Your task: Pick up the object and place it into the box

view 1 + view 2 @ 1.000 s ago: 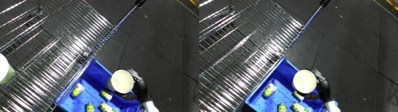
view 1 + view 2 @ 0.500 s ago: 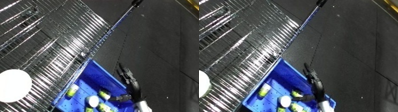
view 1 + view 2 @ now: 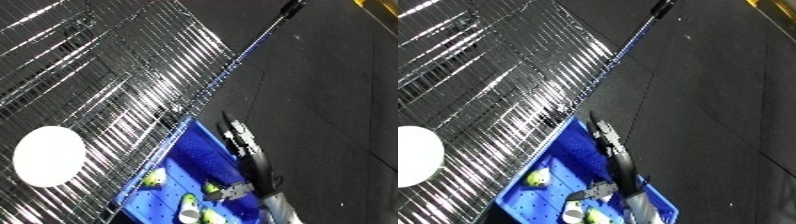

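Note:
My right hand (image 3: 242, 141) reaches up over the right side of the blue bin (image 3: 540, 161), its black fingers straight and holding nothing. In the bin lies a small white object (image 3: 188, 216) near the lower edge, among several yellow-green pieces (image 3: 537, 177). A large white round disc (image 3: 49, 156) is in the air above the wire rack to the left of the bin. My left hand shows in neither view.
A shiny wire rack (image 3: 115, 75) fills the upper left, with the bin against its lower right edge. A thin pole with a black end (image 3: 289, 7) runs along the rack's edge. Dark floor (image 3: 727, 100) lies to the right.
A second ago my right hand held a white round object over the bin. It has let go; the object now lies in the bin and the fingers are straight. The camera has shifted.

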Available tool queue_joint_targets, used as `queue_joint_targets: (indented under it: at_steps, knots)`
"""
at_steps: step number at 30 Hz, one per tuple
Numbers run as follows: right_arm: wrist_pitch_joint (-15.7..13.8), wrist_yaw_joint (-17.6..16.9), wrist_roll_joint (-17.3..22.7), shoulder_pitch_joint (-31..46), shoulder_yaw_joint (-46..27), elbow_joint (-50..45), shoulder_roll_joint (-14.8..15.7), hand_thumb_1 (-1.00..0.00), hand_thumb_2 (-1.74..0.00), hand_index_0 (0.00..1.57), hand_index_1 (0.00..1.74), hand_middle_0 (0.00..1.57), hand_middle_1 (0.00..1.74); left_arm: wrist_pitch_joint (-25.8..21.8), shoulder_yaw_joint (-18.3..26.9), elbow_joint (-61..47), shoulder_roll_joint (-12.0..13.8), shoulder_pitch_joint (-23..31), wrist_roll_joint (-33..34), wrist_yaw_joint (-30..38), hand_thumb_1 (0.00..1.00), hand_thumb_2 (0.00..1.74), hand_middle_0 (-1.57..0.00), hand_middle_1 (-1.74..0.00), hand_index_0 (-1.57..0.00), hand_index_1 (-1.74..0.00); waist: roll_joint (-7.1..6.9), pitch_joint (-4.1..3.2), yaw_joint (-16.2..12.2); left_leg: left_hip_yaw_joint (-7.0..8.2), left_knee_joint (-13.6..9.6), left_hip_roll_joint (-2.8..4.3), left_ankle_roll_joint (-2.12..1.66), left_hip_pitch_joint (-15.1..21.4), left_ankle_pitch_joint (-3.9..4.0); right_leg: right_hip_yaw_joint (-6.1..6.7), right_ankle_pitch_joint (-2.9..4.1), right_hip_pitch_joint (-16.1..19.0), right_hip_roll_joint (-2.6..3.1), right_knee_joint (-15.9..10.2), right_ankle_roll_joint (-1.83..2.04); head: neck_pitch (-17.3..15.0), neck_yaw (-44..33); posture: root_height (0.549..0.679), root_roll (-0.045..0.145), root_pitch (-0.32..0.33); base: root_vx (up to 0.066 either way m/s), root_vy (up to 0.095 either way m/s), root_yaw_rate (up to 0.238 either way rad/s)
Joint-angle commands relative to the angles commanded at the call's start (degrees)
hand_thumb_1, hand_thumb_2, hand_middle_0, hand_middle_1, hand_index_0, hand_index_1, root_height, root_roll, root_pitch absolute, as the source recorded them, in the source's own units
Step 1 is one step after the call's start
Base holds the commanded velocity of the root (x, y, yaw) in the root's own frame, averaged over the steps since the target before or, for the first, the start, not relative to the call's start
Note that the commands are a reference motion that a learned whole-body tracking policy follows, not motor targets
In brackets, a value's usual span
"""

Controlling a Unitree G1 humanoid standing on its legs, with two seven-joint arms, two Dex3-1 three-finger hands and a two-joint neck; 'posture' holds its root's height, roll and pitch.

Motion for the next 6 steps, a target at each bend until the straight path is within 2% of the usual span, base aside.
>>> queue_joint_targets:
  at_steps: [2, 4, 6]
  knots:
    - [0.07, 0.21, -0.07, -0.43, 0.25, -0.4, -0.21, 0.0, 0.0, 0.0, 0.0, 0.0, 0.0, 0.12, -0.2, 0.09, -0.07, -0.11, 0.02, 0.13, 1.0, 1.74, -1.57, -1.74, -1.57, -1.74, 0.0, -0.04, 0.25, -0.19, -0.01, -0.09, -0.03, 0.05, 0.04, -0.1, -0.04, 0.14, -0.06, 0.07, 0.0, 0.13, -1.41, 0.636, 0.072, 0.08, 0.01, -0.002, 0.042]
    - [0.73, 1.09, -0.69, -2.59, 1.44, -1.89, -0.59, 0.0, 0.0, 0.0, 0.0, 0.0, 0.0, 0.8, -0.98, 0.48, -0.37, -0.76, 0.3, 0.35, 1.0, 1.74, -1.57, -1.74, -1.57, -1.74, -0.13, -0.24, 1.57, -1.0, -0.07, -0.51, -0.13, 0.06, 0.27, -0.6, 0.05, 0.66, -0.41, -0.01, 0.08, -0.5, -5.28, 0.636, 0.07, 0.071, 0.038, -0.042, 0.211]
    - [1.8, 1.98, -1.63, -5.73, 3.02, -3.48, -0.89, 0.0, 0.0, 0.0, 0.0, 0.0, 0.0, 1.69, -1.82, 0.96, -0.65, -1.82, 0.75, 0.61, 1.0, 1.74, -1.57, -1.74, -1.57, -1.74, -0.42, -0.34, 3.25, -1.94, -0.2, -1.0, -0.27, 0.04, 0.59, -1.16, 0.28, 1.24, -0.8, -0.25, 0.21, -0.39, -7.27, 0.637, 0.068, 0.063, 0.044, -0.065, 0.26]
